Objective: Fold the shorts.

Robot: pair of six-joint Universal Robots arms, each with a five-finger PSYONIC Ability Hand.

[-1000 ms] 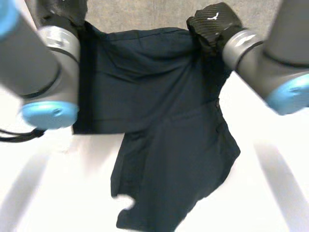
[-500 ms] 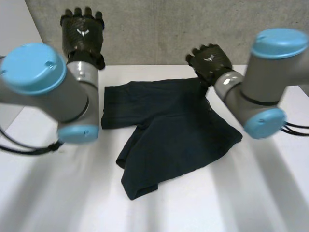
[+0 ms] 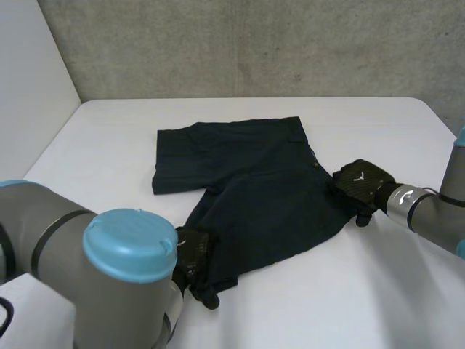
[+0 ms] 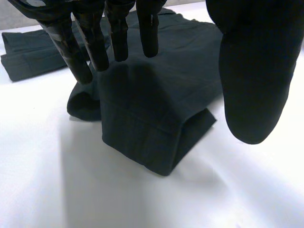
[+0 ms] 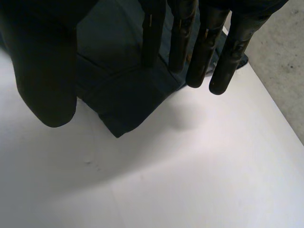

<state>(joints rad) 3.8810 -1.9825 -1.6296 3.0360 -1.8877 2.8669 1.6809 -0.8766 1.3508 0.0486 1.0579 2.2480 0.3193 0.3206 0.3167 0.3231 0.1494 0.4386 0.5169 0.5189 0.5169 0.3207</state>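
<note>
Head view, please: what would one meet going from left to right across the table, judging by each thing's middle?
left arm → left hand → shorts → right hand → right arm

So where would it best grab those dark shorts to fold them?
On the shorts, probably the near leg's hem by the open left hand. Its thick doubled edge ends at bare table, so fingers could slip under from the near side. The open right hand could likewise take the side corner.

No readable text, numbers; small white emblem (image 3: pixel 358 177) on back of right hand (image 3: pixel 368 189).
</note>
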